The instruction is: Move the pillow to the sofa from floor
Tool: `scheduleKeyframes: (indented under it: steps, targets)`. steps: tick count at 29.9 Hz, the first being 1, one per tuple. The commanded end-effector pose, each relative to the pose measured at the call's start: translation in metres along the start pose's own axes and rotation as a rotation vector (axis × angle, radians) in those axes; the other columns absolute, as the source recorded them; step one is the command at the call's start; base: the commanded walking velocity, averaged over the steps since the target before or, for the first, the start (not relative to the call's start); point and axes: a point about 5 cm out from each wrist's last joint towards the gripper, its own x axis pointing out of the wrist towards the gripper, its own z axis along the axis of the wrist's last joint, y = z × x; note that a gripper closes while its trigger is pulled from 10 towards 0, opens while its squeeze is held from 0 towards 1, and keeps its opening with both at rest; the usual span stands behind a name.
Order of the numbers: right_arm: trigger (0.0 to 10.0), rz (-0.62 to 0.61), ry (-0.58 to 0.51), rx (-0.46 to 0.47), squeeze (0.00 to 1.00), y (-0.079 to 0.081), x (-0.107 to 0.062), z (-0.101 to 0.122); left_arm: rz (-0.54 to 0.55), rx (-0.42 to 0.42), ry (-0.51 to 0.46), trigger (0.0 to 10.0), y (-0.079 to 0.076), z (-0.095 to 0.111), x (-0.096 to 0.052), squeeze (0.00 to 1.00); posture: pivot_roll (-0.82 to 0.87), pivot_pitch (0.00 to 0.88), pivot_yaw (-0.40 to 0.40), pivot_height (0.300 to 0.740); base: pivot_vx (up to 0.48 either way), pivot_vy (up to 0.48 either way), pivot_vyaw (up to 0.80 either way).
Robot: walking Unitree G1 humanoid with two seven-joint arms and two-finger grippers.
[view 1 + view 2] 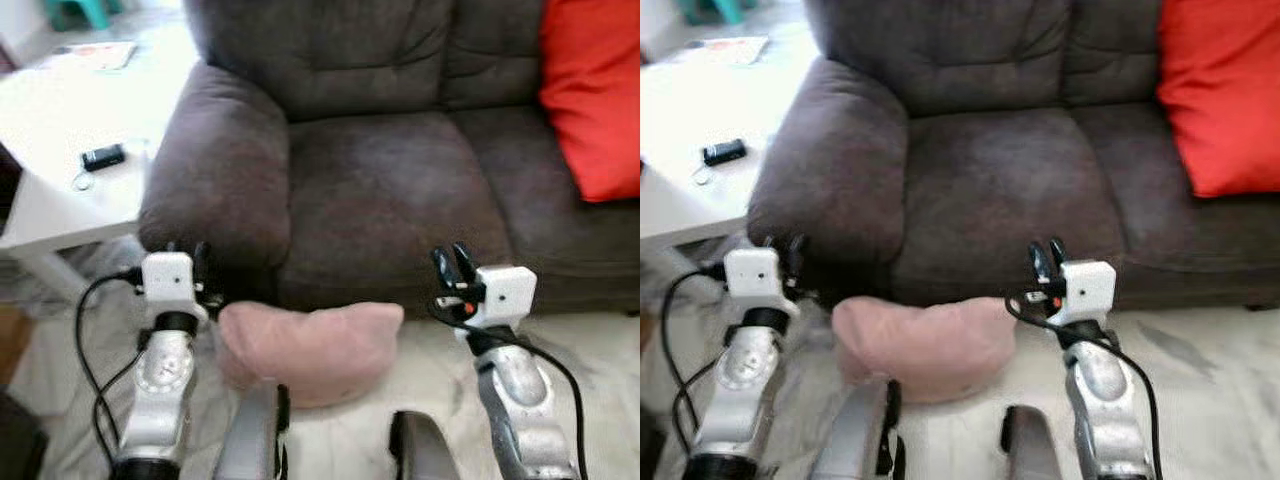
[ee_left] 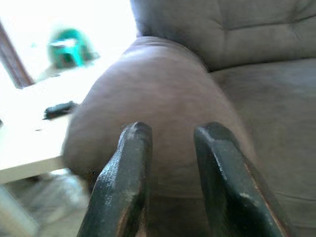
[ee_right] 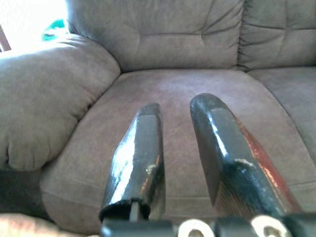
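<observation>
The left gripper (image 2: 170,136) is held up in front of the sofa's padded armrest (image 1: 220,170), its two black fingers (image 2: 126,177) parted with a gap between them and nothing held; in the head views it sits just beside the upper left corner of the pillow (image 1: 310,345). The right gripper (image 3: 180,116) is raised on the other side, fingers likewise apart and empty, pointing toward the sofa's seat cushion (image 3: 177,94); in the head views it hangs just past the pillow's right end, near the front edge of the seat. The pillow, pale pink and soft, lies on the light floor (image 1: 590,370) against the base of the dark brown sofa (image 1: 400,180), between the two silver arms. On the sofa's right side an orange-red cushion (image 1: 590,95) leans against the backrest. To the left of the armrest stands a white table (image 1: 50,130) with a small dark object (image 1: 102,156) on it, and a teal stool (image 2: 69,47) shows blurred beyond it.
</observation>
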Motion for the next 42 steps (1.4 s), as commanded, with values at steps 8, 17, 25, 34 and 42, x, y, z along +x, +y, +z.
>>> scheduleKeyframes:
  steps: [8, 17, 25, 34, 42]
  targets:
    - [10.0, -0.007, -0.004, 0.014, 0.00, -0.0017, 0.0001, 0.0009, -0.084, -0.041, 0.063, 10.0, -0.0085, -0.0099, -0.0022, 0.00, -0.06, 0.144, -0.026, 0.559, 0.000, 0.000, 0.00]
    - [10.0, -0.011, -0.009, 0.024, 0.00, -0.0015, -0.0003, 0.0009, -0.103, -0.046, 0.070, 10.0, -0.0095, -0.0114, -0.0034, 0.00, -0.06, 0.146, -0.026, 0.559, 0.000, 0.000, 0.00]
    - [10.0, -0.027, -0.001, 0.022, 0.00, -0.0017, 0.0014, 0.0012, -0.082, -0.038, 0.063, 10.0, -0.0057, -0.0109, -0.0036, 0.00, -0.06, 0.148, -0.026, 0.554, 0.000, 0.000, 0.00]
    - [10.0, -0.007, -0.017, 0.017, 0.00, -0.0006, 0.0002, 0.0024, -0.081, -0.037, 0.064, 10.0, -0.0058, -0.0109, -0.0024, 0.00, -0.06, 0.147, -0.026, 0.544, 0.000, 0.000, 0.00]
    - [10.0, -0.010, -0.015, 0.020, 0.00, -0.0005, 0.0003, 0.0023, -0.080, -0.036, 0.066, 10.0, -0.0056, -0.0112, -0.0023, 0.00, -0.06, 0.149, -0.026, 0.544, 0.000, 0.000, 0.00]
